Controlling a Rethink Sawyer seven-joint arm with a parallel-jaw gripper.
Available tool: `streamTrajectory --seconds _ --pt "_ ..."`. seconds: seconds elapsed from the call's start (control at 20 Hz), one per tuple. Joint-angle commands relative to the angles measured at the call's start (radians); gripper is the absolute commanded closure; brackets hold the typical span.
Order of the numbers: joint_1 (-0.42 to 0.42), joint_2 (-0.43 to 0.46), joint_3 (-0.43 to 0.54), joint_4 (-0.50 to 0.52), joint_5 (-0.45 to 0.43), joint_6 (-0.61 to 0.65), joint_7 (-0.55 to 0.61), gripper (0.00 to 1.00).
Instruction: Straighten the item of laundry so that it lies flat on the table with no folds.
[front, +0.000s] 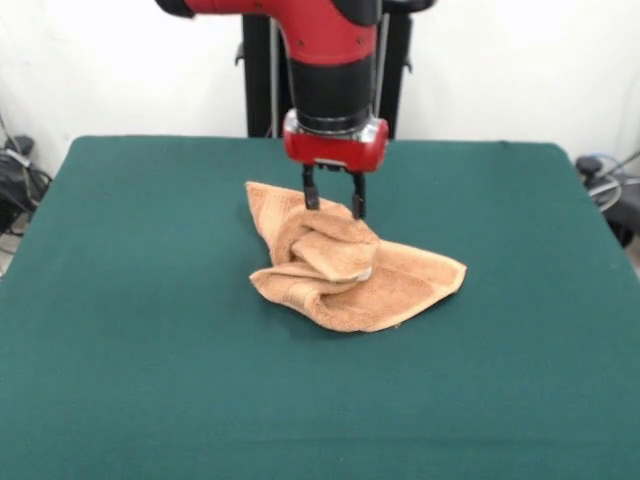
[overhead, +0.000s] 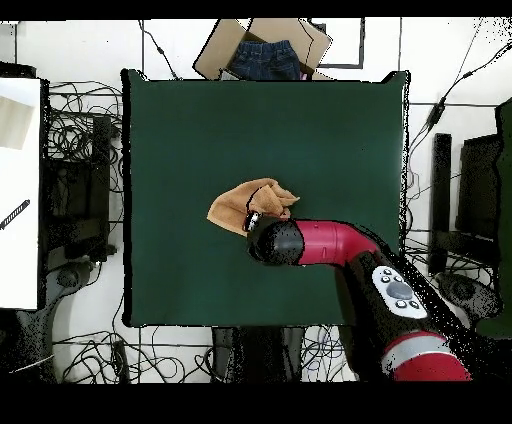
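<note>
Near the middle of the green table (front: 120, 300) I see the orange-tan towel (front: 400, 285) lying crumpled and folded over itself — my gripper (front: 333, 206) sits at its far edge, jaws parted, tips touching the cloth — and I can read no writing anywhere.

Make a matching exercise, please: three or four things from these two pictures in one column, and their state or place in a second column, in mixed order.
Column one:
1. orange-tan terry-cloth towel
2. dark green felt-topped table
3. black two-fingered gripper on the red arm
4. brown cardboard box with blue denim clothing

Column two:
A. open, its tips at the cloth
B. crumpled, with folds
C. off the table, beyond one edge
D. bears the cloth near its middle

Pairs: 1-B, 2-D, 3-A, 4-C
</note>
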Motion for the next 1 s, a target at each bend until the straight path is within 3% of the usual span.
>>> streamTrajectory --seconds 0.05,1.0 --pt "0.054 0.102 -0.066 -0.079 -0.07 -0.078 0.068 0.0" --pt "0.034 0.118 -0.057 -0.066 -0.054 -0.1 0.044 0.0"
